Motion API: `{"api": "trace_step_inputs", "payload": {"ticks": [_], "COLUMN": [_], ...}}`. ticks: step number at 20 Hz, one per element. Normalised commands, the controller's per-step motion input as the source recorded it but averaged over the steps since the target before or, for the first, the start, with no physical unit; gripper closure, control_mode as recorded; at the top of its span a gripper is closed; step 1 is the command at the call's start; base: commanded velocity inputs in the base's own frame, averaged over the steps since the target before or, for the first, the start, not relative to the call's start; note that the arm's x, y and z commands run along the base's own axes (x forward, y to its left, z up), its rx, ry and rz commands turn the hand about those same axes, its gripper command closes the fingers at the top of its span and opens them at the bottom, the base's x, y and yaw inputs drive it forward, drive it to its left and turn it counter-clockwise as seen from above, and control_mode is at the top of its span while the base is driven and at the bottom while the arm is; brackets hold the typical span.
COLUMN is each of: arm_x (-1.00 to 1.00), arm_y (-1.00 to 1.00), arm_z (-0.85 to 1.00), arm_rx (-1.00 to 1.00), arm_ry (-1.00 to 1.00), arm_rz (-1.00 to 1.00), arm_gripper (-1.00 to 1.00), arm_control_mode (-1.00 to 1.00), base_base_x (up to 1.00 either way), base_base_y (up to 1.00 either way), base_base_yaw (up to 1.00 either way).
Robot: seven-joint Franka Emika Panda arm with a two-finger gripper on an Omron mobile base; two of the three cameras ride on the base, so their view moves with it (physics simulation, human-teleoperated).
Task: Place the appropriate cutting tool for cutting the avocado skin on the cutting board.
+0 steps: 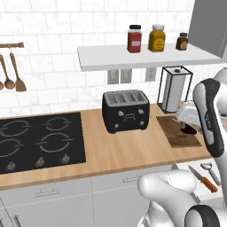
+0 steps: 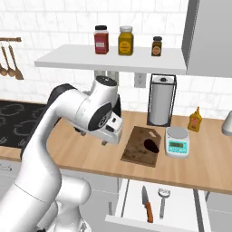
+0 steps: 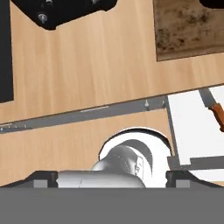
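The knife [image 2: 146,205], with a thin silver blade and orange-red handle, lies in the open white drawer [image 2: 186,217] below the counter; I also see the knife [image 1: 204,179] from the left base and the knife [image 3: 212,107] at the right edge of the hand view. The dark brown cutting board [image 2: 136,153] rests on the counter with the small black avocado [image 2: 152,145] on its far right part. My gripper [image 2: 108,141] hangs open and empty above the counter, just left of the board and well above the drawer.
An all-silver utensil [image 2: 162,201] lies beside the knife in the drawer. A black toaster [image 1: 125,111] stands left of the board [image 1: 177,135]. A white-and-teal scale [image 2: 177,142], a paper-towel holder [image 2: 159,106] and a yellow bottle [image 2: 195,120] stand right of and behind it. The stove [image 1: 40,142] lies far left.
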Motion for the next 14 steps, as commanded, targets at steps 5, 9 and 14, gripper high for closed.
{"api": "trace_step_inputs", "payload": {"ticks": [5, 9, 14], "arm_x": [-0.67, -0.55, -0.21], "arm_y": [-1.0, -1.0, -0.71], "arm_z": [-0.44, -0.36, -0.51], "arm_rx": [0.14, 0.04, -0.03], "arm_ry": [0.07, 0.02, 0.03], "arm_rz": [-0.15, -0.14, -0.07], "arm_gripper": [-1.0, -1.0, -1.0], "arm_control_mode": [-1.0, -1.0, -1.0], "base_base_x": [0.0, 0.0, 0.0], "base_base_y": [0.0, 0.0, 0.0], "base_base_yaw": [0.0, 0.0, 0.0]}}
